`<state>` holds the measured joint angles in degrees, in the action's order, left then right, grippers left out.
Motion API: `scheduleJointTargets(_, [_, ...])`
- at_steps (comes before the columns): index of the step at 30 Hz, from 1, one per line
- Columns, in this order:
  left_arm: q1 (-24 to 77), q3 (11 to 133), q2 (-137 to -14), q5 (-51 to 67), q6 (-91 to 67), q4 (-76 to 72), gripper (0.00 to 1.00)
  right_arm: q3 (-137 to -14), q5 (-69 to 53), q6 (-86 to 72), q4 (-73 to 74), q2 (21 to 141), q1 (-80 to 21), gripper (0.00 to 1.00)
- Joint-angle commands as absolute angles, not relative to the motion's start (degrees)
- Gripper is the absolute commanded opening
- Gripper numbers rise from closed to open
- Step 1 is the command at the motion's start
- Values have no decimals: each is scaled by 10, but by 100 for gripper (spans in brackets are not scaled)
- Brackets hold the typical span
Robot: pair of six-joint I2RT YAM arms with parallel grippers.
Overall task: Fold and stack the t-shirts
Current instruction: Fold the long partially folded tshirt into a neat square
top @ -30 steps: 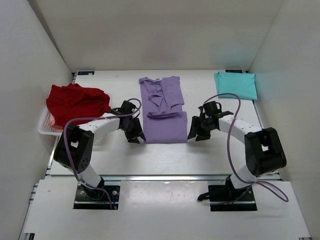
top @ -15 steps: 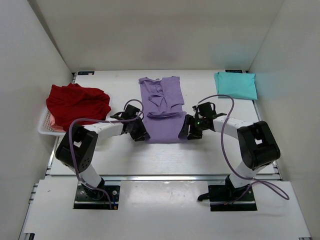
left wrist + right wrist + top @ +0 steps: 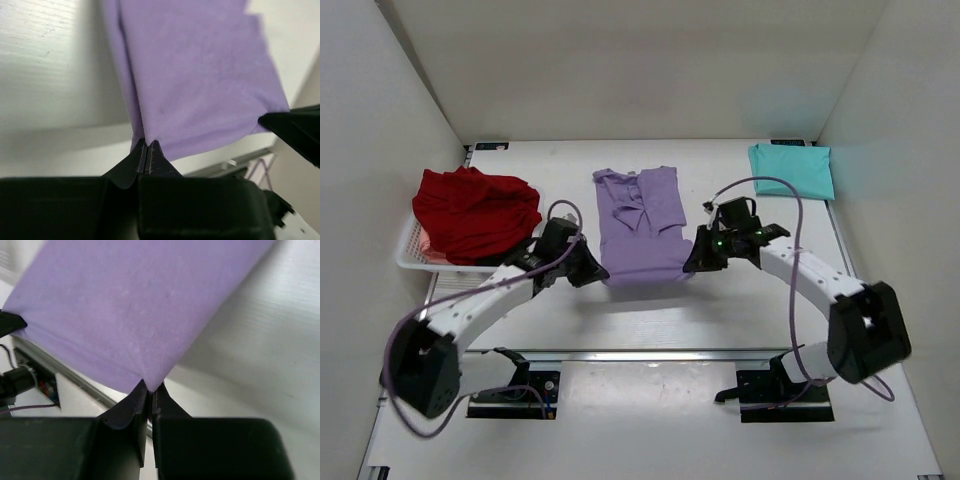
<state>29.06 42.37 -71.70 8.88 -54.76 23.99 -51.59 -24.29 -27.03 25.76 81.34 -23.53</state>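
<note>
Cotton, soft: the lavender t-shirt (image 3: 640, 215) lies at the centre of the top view on the desk (image 3: 740, 310), sleeves turned in and collar toward the upper edge of the frame. Its lower hem appears lifted off the desk at both corners.

Left hand (image 3: 588, 270): pinched closed on the lower-left hem corner, with cloth trapped between the fingertips in the left wrist view.

Right hand (image 3: 700, 258): likewise clamped on the lower-right corner.

Step in hand, by my judgement: the lengthwise fold, hem to collar. Your next move calls for carrying both corners up-frame together, level and evenly paced, so the hem lands square on the shoulders.

Teal t-shirt (image 3: 792, 170): folded, upper right of the frame, a likely base for the stack.

Red t-shirts (image 3: 475, 208): heaped on the white basket (image 3: 408, 255) at the left of the frame, not yet folded.
</note>
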Motion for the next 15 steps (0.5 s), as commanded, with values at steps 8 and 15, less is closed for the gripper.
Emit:
scheduleJointTargets(8, [346,272,-516,119,-625,350,0,-403,-308,-273,315,709,-282,1])
scheduleJointTargets(15, [335,319,-480,131,-597,429,0,-391,-348,-266,380,681,-289,0])
